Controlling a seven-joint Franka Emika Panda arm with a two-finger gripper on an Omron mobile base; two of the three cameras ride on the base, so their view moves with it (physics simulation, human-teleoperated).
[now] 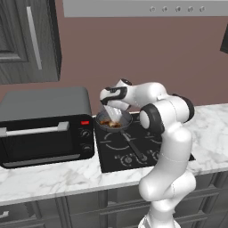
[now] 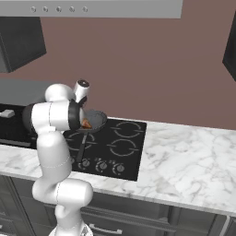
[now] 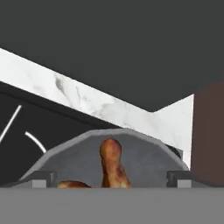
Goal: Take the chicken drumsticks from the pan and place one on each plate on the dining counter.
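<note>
The dark grey pan sits on the back left burner of the black cooktop, its long black handle pointing toward me. Two golden-brown chicken drumsticks lie in it. In the hand view one drumstick stands lengthwise in the pan, and a second drumstick peeks in at the lower left. My gripper hangs open just above the pan, one finger tip on each side of the lengthwise drumstick, holding nothing. The gripper points down into the pan. The plates and the dining counter are out of view.
A black toaster oven stands right beside the pan on the left. The cooktop lies in a marble counter over dark cabinets. A brown wall and a range hood are behind and above.
</note>
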